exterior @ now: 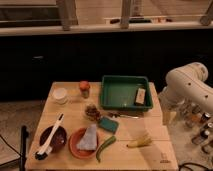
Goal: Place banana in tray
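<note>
The banana [139, 142] is small, curved and pale yellow. It lies on the wooden table [150, 131] near the front right corner. The green tray [106, 95] stands at the back right of the table, with a small cream packet [140, 95] inside it. My white arm [187, 87] reaches in from the right. The gripper [166, 116] hangs off the table's right edge, beside the tray's right end and above and behind the banana. It holds nothing that I can see.
A round orange-red dish [80, 145] with a pale cloth, a green pepper [105, 146] and a teal sponge [108, 124] lie left of the banana. A dark bowl with a white brush [52, 139], a white cup [60, 95] and an orange-lidded jar [84, 88] stand on the left. Bottles [199, 127] stand right of the table.
</note>
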